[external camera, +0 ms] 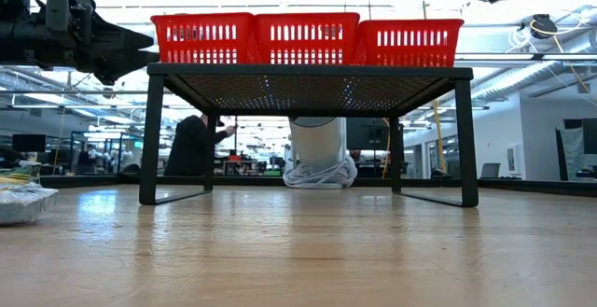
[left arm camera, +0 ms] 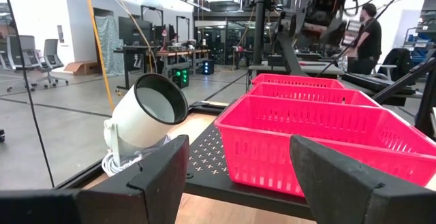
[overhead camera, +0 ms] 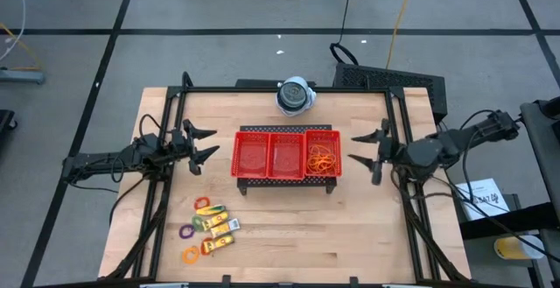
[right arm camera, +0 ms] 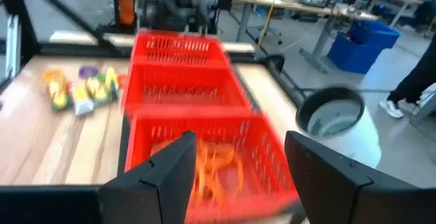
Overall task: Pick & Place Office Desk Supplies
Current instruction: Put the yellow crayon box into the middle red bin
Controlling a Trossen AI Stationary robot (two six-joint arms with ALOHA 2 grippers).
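Observation:
The red mesh tray (overhead camera: 286,130) stands on a black stand (external camera: 308,76) at mid-table. Orange rubber bands (overhead camera: 322,160) lie in its right compartment (right arm camera: 216,169). Yellow labelled packets (overhead camera: 219,227) and small coloured rings (overhead camera: 186,232) lie on the wood near the front left. They also show far off in the right wrist view (right arm camera: 82,91). My left gripper (overhead camera: 210,144) hovers open just left of the tray, pointing at it (left arm camera: 238,149). My right gripper (overhead camera: 353,147) hovers open just right of the tray, with nothing between its fingers (right arm camera: 235,142).
A round white-grey device (overhead camera: 295,95) sits at the table's far edge behind the tray. The black frame rails (overhead camera: 166,130) run along both table sides. Bare wood lies in front of the stand. People (left arm camera: 368,37) stand in the room beyond.

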